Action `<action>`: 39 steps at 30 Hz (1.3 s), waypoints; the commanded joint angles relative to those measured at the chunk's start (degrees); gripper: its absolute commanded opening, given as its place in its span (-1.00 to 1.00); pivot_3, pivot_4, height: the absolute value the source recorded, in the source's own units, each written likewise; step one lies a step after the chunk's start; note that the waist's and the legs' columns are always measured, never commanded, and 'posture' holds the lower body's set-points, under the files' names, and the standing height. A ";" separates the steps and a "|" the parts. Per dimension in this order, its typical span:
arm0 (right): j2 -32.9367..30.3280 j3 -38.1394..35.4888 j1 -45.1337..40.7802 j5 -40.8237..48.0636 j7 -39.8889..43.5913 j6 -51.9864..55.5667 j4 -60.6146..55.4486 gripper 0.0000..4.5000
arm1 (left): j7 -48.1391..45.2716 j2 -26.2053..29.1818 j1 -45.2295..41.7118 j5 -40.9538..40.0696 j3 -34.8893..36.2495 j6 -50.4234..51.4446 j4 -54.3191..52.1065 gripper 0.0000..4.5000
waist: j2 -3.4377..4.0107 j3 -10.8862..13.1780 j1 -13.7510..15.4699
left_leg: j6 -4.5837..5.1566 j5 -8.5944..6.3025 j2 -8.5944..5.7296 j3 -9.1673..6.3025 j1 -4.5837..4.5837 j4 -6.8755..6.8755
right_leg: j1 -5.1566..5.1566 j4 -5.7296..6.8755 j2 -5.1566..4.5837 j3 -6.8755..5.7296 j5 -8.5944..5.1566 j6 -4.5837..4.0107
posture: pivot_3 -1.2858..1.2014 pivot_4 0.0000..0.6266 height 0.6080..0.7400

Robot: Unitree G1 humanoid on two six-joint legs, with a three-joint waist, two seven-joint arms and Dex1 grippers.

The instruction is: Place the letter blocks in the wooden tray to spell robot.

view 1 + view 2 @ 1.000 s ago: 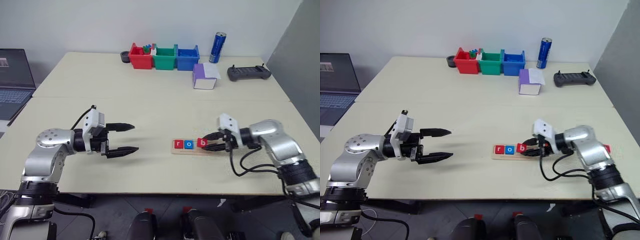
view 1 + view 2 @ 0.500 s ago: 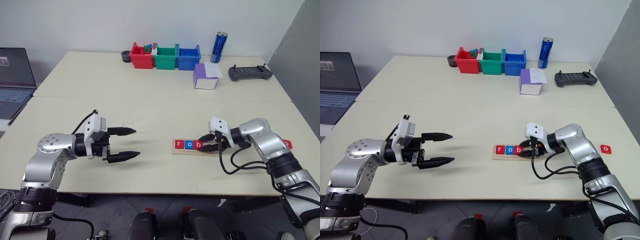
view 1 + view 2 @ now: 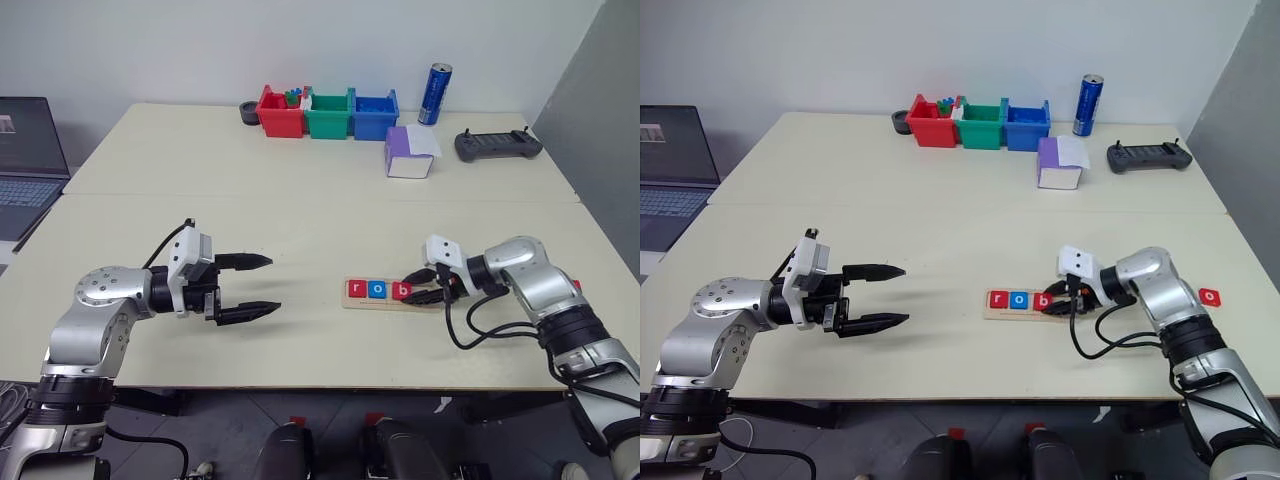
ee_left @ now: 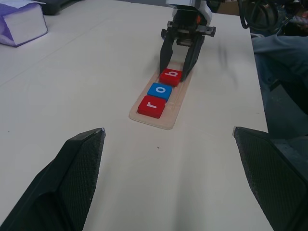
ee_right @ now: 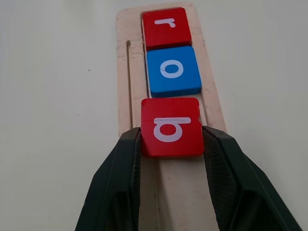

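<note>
Wooden tray [image 3: 392,301] lies on the counter [image 3: 320,210] near its front right, holding red r [image 3: 357,289], blue o [image 3: 377,290], red b [image 3: 401,291]. Left pincer [image 3: 262,285] hovers open, well left. Right wrist view: right pincer [image 5: 171,137] grips the b block.

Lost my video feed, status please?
Right gripper shut on red b block over wooden tray. Red r, blue o seated. Left gripper open, idle. Nothing obstructing.
</note>
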 commanded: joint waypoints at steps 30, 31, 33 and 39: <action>3.29 1.68 -4.99 -3.66 0.89 -2.13 1.30 -0.35 | 1.10 0.90 0.19 -0.92 1.68 -0.86 -1.57 1.00 | 0.00 0.00 -0.06 | 0.00 0.00 0.01 0.00 0.00 0.00 | 0.00 0.01 0.00 -0.01 0.00 0.00 | 0.03 -0.52 1.00; 3.37 1.67 -5.08 -3.71 0.91 -2.19 1.39 -0.35 | 1.11 0.92 0.20 -0.92 1.68 -0.87 -1.58 1.00 | 0.00 0.00 -0.04 | 0.00 0.00 0.00 0.00 0.01 0.00 | 0.00 0.00 0.00 -0.01 0.00 0.00 | 0.03 -0.52 1.00; 3.40 1.64 -5.10 -3.76 1.01 -2.26 1.40 -0.35 | 1.15 0.94 0.28 -0.94 1.68 -0.84 -1.68 1.00 | 0.00 0.00 -0.04 | 0.00 0.00 0.00 0.00 0.00 0.00 | 0.00 0.00 0.00 0.00 0.00 -0.01 | 0.03 -0.52 1.00; 2.96 1.57 -5.31 -4.06 1.33 -3.16 2.20 -0.35 | 1.34 0.70 0.25 -0.94 1.49 -0.84 -1.77 1.00 | 0.00 0.00 -0.04 | 0.00 0.00 0.00 0.00 0.00 0.00 | 0.00 0.00 0.00 0.00 0.00 -0.01 | 0.03 -0.52 1.00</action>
